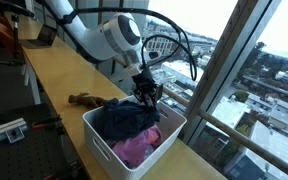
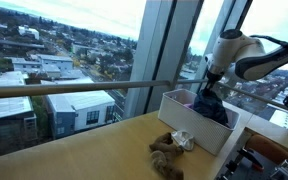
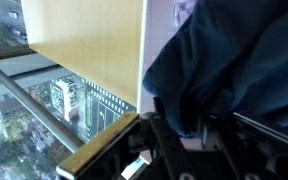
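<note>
Releasing dark blue cloth (image 1: 122, 120) into white bin (image 1: 102, 148)

Tool (image 1: 145, 93) is letting go of the dark blue cloth. The cloth hangs from it down into the white bin on the counter (image 1: 54, 75), by the window. Pink cloth (image 1: 136, 148) lies beneath it in the bin. Brown rag (image 2: 166, 152) sits on the counter just beside the bin.

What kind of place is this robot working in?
Probably an office or lab high in a tall building: floor-to-ceiling windows look down on city rooftops, a long wooden table runs beside the glass, and a white bin of clothes sits under the gripper.
</note>
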